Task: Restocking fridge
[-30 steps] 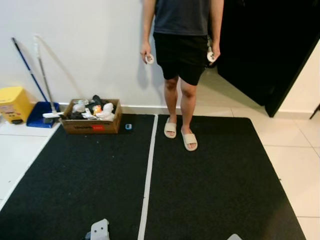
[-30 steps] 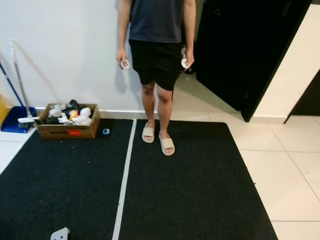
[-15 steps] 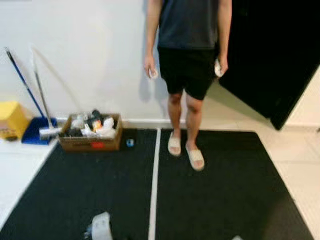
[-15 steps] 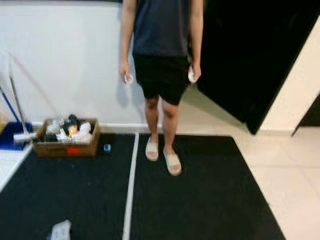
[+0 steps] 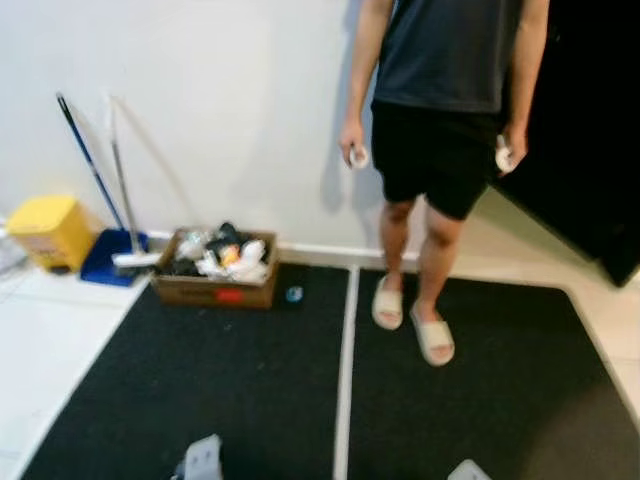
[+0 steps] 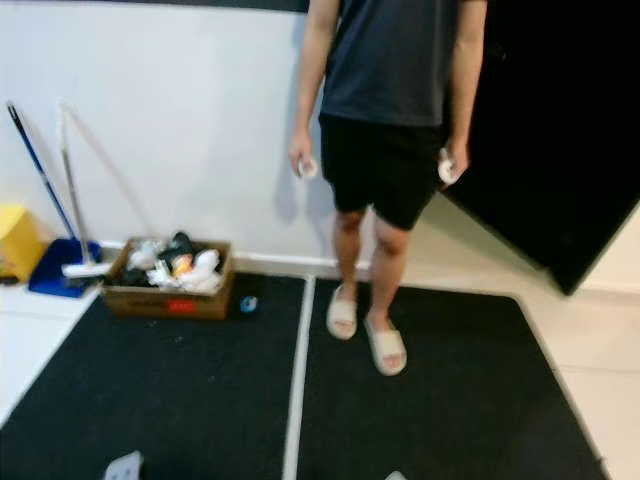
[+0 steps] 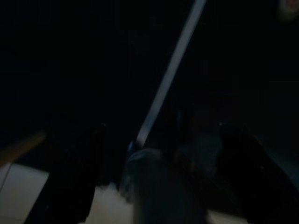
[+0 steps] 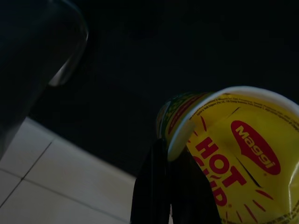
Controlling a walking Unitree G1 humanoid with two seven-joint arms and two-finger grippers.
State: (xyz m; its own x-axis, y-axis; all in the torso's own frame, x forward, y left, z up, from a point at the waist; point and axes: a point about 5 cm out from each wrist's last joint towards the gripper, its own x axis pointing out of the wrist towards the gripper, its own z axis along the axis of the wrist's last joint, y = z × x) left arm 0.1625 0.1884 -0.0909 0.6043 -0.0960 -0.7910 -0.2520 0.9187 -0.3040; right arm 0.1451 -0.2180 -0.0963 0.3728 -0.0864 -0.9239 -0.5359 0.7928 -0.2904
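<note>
Fingers (image 8: 154, 186) grip (right gripper (image 8: 187, 196)) Maggi cup (image 8: 233, 149).

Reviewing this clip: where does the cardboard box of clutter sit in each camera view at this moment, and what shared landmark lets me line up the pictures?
Left eye view: cardboard box left of centre, at the mat's far edge against the wall.
Right eye view: the box further left, same spot by the wall.
Left wrist view: too dark to make out the box.
Right wrist view: a yellow cup, dark mat and tiles; no box.
Shared landmark: the white stripe dividing the black mat.
</note>
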